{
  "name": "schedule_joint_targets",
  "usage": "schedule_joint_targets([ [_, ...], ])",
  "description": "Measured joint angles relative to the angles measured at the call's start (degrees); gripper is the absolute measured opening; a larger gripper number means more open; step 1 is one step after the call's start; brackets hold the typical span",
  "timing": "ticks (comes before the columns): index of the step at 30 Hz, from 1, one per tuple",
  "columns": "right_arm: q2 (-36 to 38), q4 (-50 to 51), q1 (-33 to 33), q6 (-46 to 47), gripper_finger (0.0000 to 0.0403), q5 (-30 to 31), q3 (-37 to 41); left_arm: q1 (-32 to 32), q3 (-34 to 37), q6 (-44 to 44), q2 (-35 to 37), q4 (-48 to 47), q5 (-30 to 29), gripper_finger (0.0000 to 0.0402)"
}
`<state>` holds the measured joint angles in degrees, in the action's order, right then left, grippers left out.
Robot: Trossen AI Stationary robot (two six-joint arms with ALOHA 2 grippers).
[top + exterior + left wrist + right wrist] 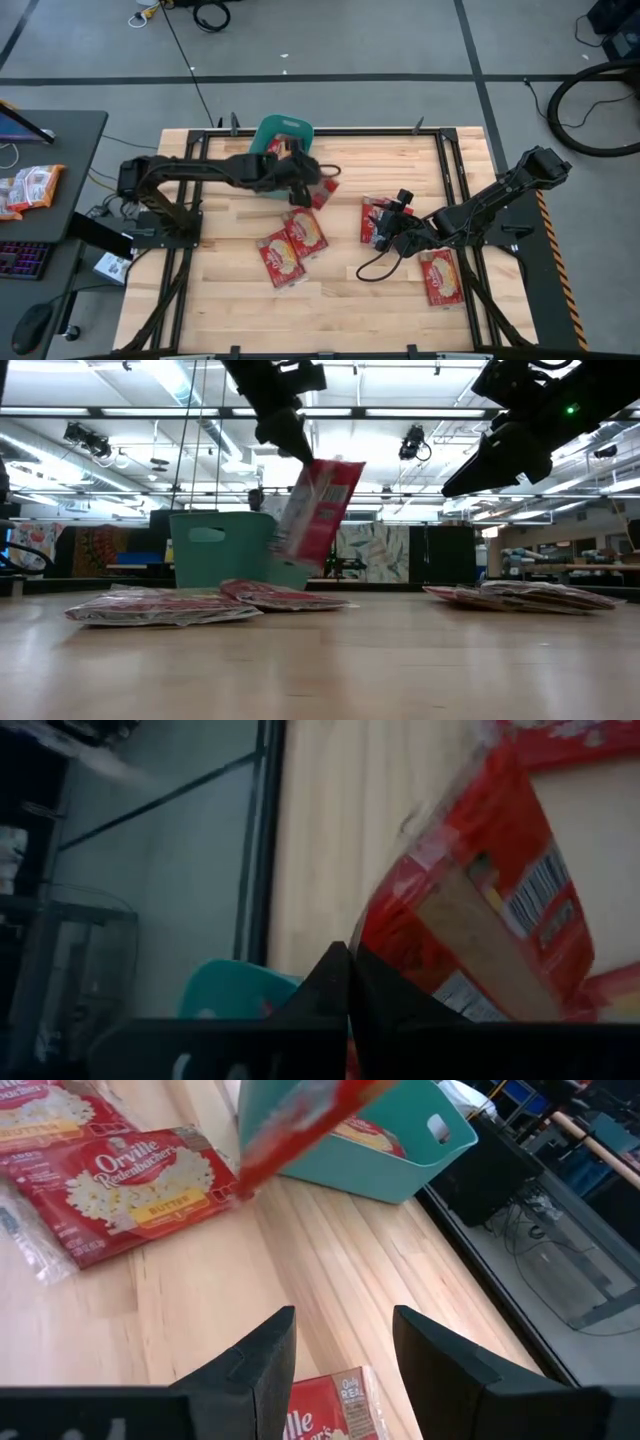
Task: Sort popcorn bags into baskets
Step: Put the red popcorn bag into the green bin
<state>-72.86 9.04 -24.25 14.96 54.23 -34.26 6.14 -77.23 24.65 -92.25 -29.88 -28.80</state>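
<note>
My left gripper is shut on a red popcorn bag, held in the air just in front of the teal basket. The basket has a packet inside. Two red bags lie flat, overlapping, at the table's middle. My right gripper is open and hovers above the table over a red bag, one of the bags right of centre. Another bag lies near the right edge. My left gripper pinches the popcorn bag between its two shut fingers at the bag's upper end, coming from above and pointing down. The bag hangs tilted below the fingers, lifted clear of the table but with its lower end still below the basket's rim.
Orange-and-white packets lie on the dark side desk left of the table. A black cable trails on the wood by my right arm. Bare wood shows along the near edge. Metal rails frame the table's sides.
</note>
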Motion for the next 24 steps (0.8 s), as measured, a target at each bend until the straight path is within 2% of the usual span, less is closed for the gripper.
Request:
schedule_joint_targets([
  [18, 0.0, -2.5, 1.6, -0.2, 0.0174, -0.1, 2.7, 16.1, 0.0, 24.2, 2.1, 5.6, 0.2, 0.0004],
  [24, 0.0, -3.2, 2.8, -1.0, 0.0174, -1.3, 3.1, 22.3, 0.0, 28.8, 2.3, 6.3, 6.1, 0.0004],
])
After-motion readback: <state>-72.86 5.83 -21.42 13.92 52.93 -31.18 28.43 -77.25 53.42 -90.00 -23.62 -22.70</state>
